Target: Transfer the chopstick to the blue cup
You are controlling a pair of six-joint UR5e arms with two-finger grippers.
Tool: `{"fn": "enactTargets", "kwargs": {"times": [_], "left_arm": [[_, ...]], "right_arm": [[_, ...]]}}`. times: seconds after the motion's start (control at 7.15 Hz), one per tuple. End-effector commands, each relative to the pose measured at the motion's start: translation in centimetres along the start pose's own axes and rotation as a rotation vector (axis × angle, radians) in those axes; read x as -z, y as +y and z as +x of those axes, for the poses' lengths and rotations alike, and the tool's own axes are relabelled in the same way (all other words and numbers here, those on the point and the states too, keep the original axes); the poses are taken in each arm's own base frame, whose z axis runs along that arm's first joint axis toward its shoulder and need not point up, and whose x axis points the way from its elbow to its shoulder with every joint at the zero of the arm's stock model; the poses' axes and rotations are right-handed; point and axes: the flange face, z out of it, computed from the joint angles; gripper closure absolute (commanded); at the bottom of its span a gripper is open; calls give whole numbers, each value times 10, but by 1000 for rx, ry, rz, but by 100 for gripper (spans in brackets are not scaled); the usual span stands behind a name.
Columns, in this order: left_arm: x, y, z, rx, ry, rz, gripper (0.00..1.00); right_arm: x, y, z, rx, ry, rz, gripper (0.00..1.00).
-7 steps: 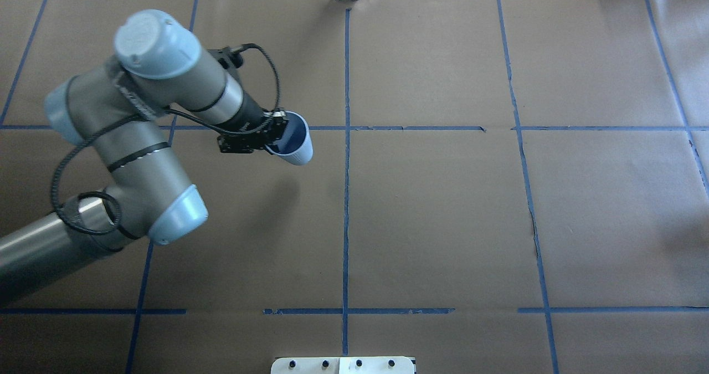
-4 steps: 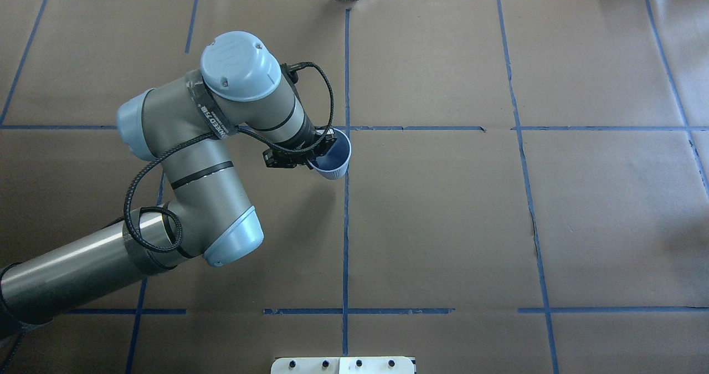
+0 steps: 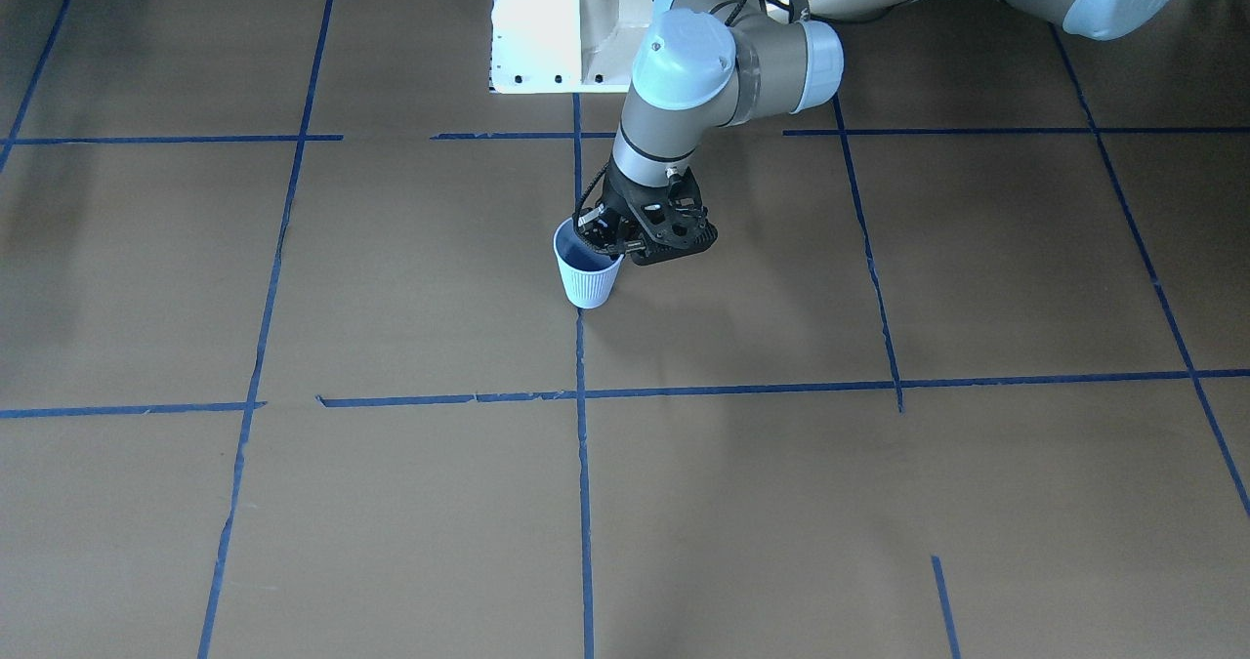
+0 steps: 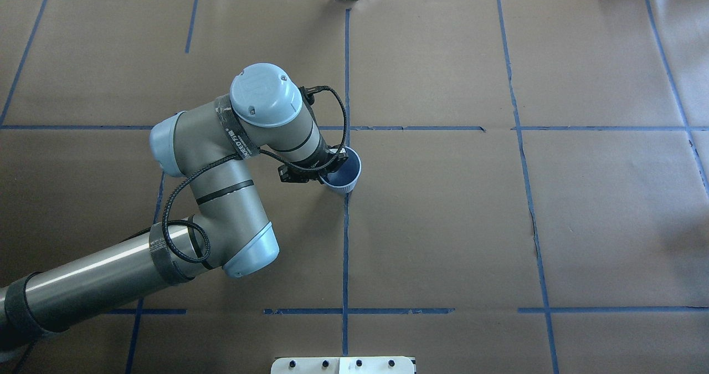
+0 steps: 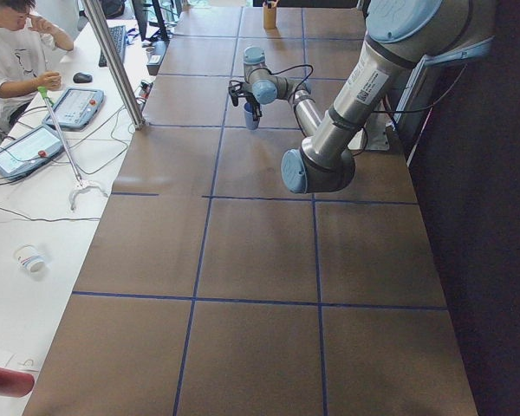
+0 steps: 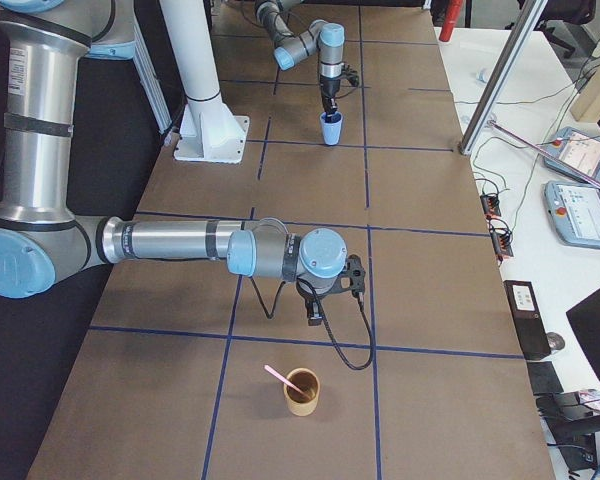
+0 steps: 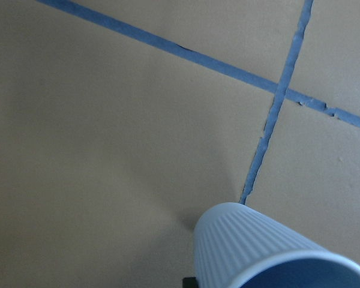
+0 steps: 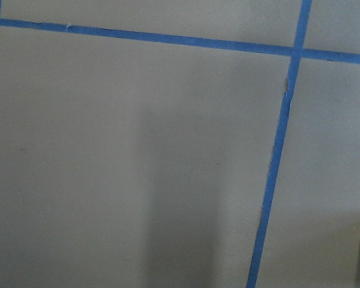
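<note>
The blue cup point(image 4: 346, 179) stands upright at the table's middle tape line, at or just above the paper; it also shows in the front view point(image 3: 588, 276) and the left wrist view point(image 7: 270, 255). My left gripper point(image 4: 331, 164) is shut on the cup's rim on its left side, one finger inside the cup point(image 3: 601, 236). The salmon-pink chopstick point(image 6: 278, 376) leans in a brown cup point(image 6: 301, 393) at the table's right end. My right gripper point(image 6: 318, 305) shows only in the exterior right view, low over the table just behind that brown cup. It is open.
The white robot base plate point(image 3: 571, 24) sits at the table's near edge. Blue tape lines point(image 4: 346, 241) cross the brown paper. A side bench holds tablets point(image 6: 580, 215) and cables, and a seated person point(image 5: 13, 52) is at it.
My left arm has carried the blue cup to the right and toward the robot, lowering it. The cup has gone from tilted to upright.
</note>
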Motion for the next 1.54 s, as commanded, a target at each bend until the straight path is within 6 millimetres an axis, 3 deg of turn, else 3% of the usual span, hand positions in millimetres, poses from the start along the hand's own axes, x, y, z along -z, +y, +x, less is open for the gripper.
{"fn": "enactTargets", "kwargs": {"times": [0.0,0.14,0.28,0.42,0.56,0.7,0.98,1.12,1.26,1.4], "left_arm": [[-5,0,2,-7,12,-1,92],[-3,1,5,-8,16,-1,83],[-6,1,3,-10,11,0,26],[0,1,6,-13,23,12,0],[10,4,9,-18,41,14,0],[49,9,16,-35,111,29,0],[133,-25,-5,1,218,116,0],[164,-49,-14,20,248,166,0],[173,-63,-18,25,251,191,0],[175,-77,-28,40,240,208,0]], "right_arm": [[0,-1,-1,-1,-9,3,0],[0,0,-1,-2,-9,2,0],[0,0,-1,-2,-9,2,0],[0,-1,-1,1,-9,3,0],[1,-3,-3,33,-4,25,0],[0,-3,-1,57,-1,41,0],[3,-4,-4,66,14,49,0],[18,-4,-17,100,99,67,0],[32,0,-19,22,237,88,1],[36,16,0,-44,262,94,1]]}}
